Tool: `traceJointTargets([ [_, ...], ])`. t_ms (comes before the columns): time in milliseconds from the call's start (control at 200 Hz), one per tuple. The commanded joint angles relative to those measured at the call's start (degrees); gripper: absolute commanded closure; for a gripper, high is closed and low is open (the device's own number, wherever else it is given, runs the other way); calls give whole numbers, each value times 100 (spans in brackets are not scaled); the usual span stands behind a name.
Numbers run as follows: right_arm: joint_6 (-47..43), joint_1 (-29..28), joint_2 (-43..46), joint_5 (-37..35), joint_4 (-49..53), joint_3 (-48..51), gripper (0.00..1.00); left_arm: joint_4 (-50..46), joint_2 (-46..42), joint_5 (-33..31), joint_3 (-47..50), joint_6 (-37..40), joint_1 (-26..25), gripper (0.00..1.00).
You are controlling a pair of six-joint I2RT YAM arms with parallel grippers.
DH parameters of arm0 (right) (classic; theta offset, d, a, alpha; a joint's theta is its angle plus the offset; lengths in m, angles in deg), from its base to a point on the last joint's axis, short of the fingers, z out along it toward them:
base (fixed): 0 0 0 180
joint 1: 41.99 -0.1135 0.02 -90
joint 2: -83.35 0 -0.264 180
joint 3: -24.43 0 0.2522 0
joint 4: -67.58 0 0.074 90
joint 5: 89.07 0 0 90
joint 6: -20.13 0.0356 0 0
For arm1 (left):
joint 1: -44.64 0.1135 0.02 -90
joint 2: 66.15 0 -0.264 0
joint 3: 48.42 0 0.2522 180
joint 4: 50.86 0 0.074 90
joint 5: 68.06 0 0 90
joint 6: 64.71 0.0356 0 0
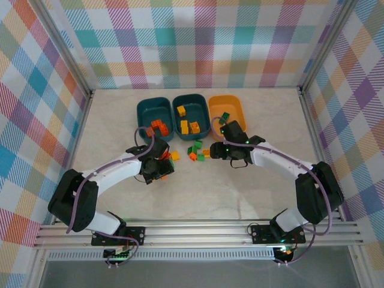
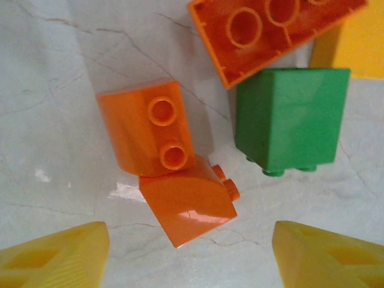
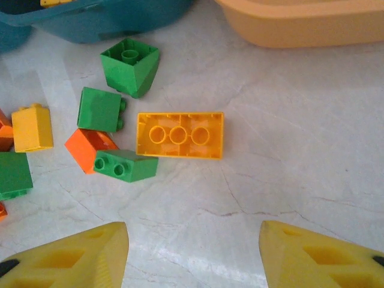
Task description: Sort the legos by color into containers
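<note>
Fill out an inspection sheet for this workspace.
Surface: pale marbled table, mixed bricks loose before the tubs.
Job's things: left teal tub holds orange bricks, middle teal tub yellow bricks, orange tub green bricks.
Clutter: nothing seen.
Grippers: left gripper open over an orange pair; right gripper open near a long yellow brick.
Cables: left cable and right cable hug their arms.
Surroundings: plaid walls, metal rail at near edge.

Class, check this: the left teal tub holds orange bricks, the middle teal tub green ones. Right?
No. The top external view shows yellow bricks, not green, in the middle teal tub. The left teal tub does hold orange bricks.
</note>
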Motion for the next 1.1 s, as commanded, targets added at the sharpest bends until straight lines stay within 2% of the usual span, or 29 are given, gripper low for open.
traceJointTargets([
  [0, 101, 9, 180, 30, -160, 69, 41, 188, -19, -162, 189, -809, -16, 31],
  [220, 30, 14, 184, 35, -153, 105, 41, 280, 276, -389, 35, -1046, -16, 41],
  [545, 37, 11, 255, 41, -152, 278, 41, 417, 607, -282, 63, -1114, -24, 59],
  [710, 55, 14, 281, 51, -153, 299, 41, 330, 312, -276, 170, -1077, -71, 70],
  [940, 9, 16, 376, -60, -82, 299, 41, 0, -930, -243, -52, -855, -333, 74],
  [1015, -14, 14, 391, -86, -55, 290, 41, -205, -1155, -407, -478, -550, -319, 74],
  [1095, -37, 14, 417, -91, 9, 248, 41, -519, -938, -662, -1172, -9, -119, 75],
])
